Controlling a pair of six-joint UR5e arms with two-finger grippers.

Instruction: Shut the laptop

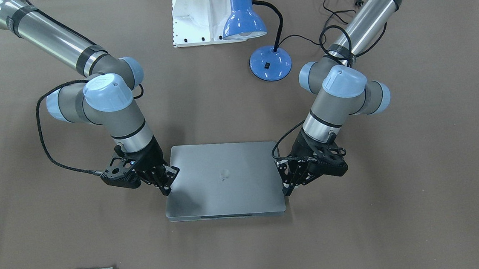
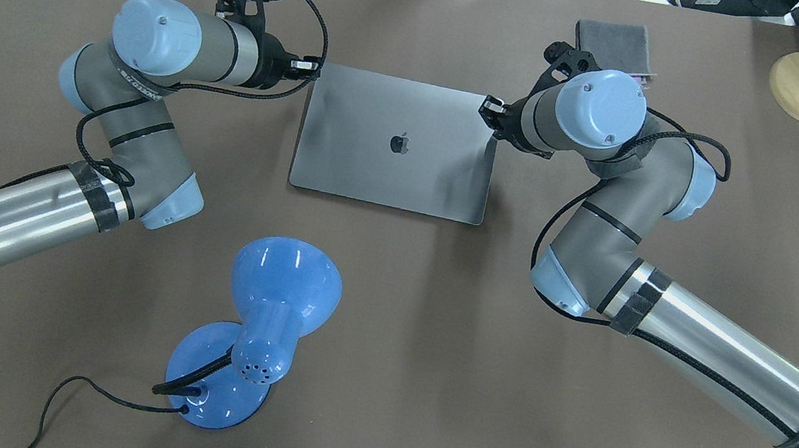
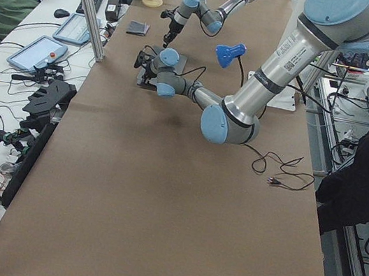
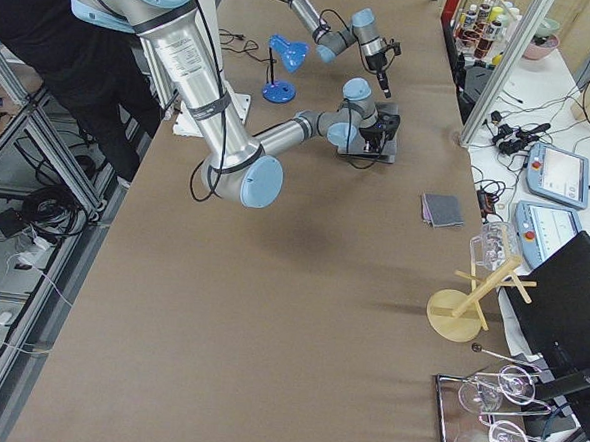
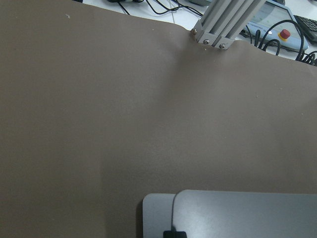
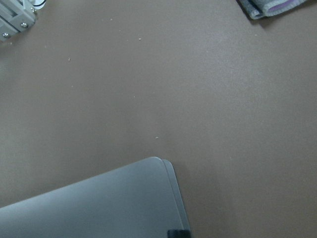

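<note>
Left claw (image 1: 287, 188), right claw (image 1: 168, 189) at laptop (image 1: 226, 182); lamp (image 1: 242, 21) apart

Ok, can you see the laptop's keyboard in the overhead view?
No: the laptop has its lid folded down with the apple logo facing up, so the lid covers the keys.

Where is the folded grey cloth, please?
In the overhead view, the cloth lies beyond and right of the laptop, just past the right arm.

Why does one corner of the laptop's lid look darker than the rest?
Front-facing view: the right end effector throws a soft shadow onto that corner of the laptop. Overhead view: the shading on the lid is much fainter.
</note>
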